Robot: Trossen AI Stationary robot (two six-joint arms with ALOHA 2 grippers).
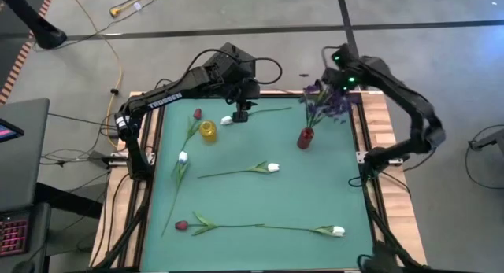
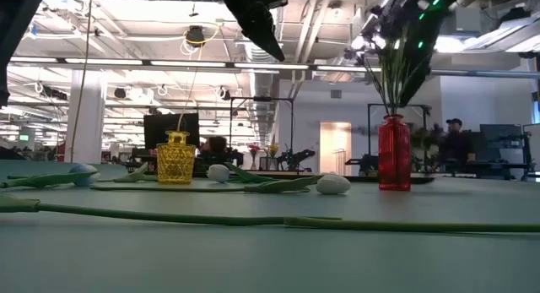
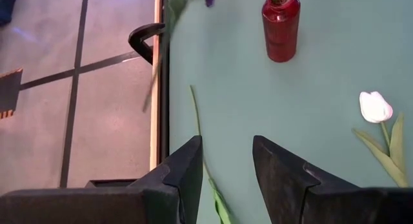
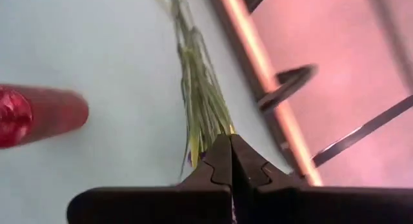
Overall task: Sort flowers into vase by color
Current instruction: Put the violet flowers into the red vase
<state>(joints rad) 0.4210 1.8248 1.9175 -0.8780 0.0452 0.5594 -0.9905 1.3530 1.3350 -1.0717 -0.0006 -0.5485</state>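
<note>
My right gripper [image 4: 230,153] is shut on the bushy purple spray [image 1: 327,104] near the table's far right corner, above the red vase [image 1: 305,138]. In the low view other purple flowers' stems [image 2: 390,82] run down into the red vase's mouth [image 2: 394,116]. My left gripper [image 3: 226,166] is open, hovering over a white tulip [image 1: 227,120] and its stem [image 3: 197,114] by the far edge. A yellow vase [image 1: 208,131] stands upright beside it. My right gripper pinches the purple spray's bunched stems [image 4: 208,130] between its two shut fingers, close to the purple blossoms. It comes at them from above, pointing down. The spray is lifted off the table, and its stems hang below the fingers.
Other flowers lie flat on the green mat: a dark red tulip [image 1: 197,114], a white tulip [image 1: 183,156], a white tulip mid-table [image 1: 272,168], and near the front a dark red tulip [image 1: 182,225] and a white tulip [image 1: 337,231]. A wooden rim [image 1: 370,131] borders the mat.
</note>
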